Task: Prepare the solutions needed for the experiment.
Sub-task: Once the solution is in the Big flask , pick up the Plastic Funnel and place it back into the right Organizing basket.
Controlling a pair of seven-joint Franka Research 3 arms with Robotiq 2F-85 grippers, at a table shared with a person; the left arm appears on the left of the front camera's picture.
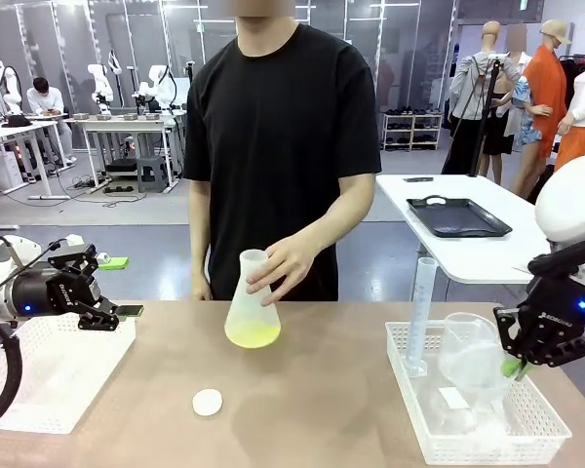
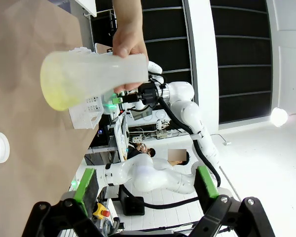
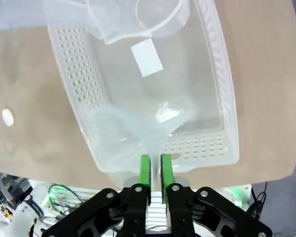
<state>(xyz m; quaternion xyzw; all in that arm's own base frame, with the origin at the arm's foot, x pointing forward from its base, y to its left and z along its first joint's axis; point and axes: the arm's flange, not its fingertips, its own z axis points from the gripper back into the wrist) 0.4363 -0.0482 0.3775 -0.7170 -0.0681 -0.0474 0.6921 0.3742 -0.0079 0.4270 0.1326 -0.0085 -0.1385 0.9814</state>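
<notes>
Front view risk: clear funnel [image 1: 468,356] may topple in basket [image 1: 487,444] if dropped.
Right jaws: narrow at its stem; cannot tell whether gripping.
Left jaws: released.

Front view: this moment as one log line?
person's hand: holding frosted conical flask of yellow-green liquid | left gripper: open | right gripper: pads astride stem of clear funnel over white basket

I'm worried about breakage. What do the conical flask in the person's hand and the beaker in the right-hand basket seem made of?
Frosted conical flask: probably plastic, not glass; its wall looks cloudy and matte, without sharp glints. Clear measuring beaker: likely thin transparent plastic, slightly hazy, with a moulded spout; glass can't be ruled out.
</notes>
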